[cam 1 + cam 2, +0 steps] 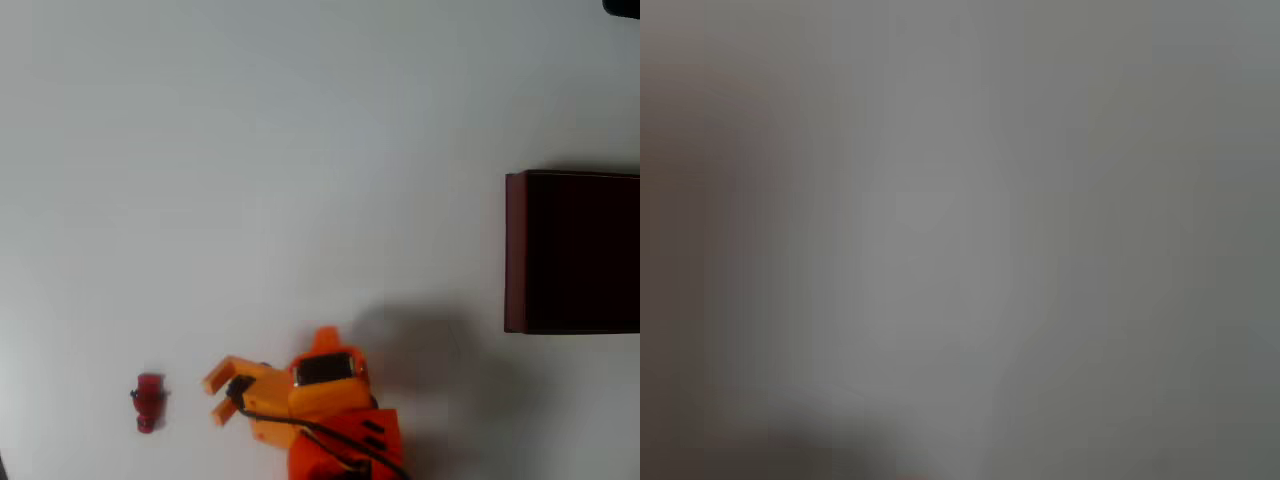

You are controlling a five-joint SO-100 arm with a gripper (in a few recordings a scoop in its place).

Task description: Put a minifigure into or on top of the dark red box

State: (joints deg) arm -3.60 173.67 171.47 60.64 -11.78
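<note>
In the overhead view the tiny red minifigure (148, 401) lies on the white table near the bottom left. My orange gripper (215, 398) is just to its right, fingertips pointing left toward it, a short gap away. The jaws are spread a little with nothing between them. The dark red box (575, 252) sits at the right edge, its nearly black top face up and a lighter red side wall on its left. The wrist view is a grey blur with no shapes I can make out.
The orange arm body (340, 430) rises from the bottom edge. White table (300, 150) stretches between the gripper and the box. A dark object (622, 7) shows at the top right corner.
</note>
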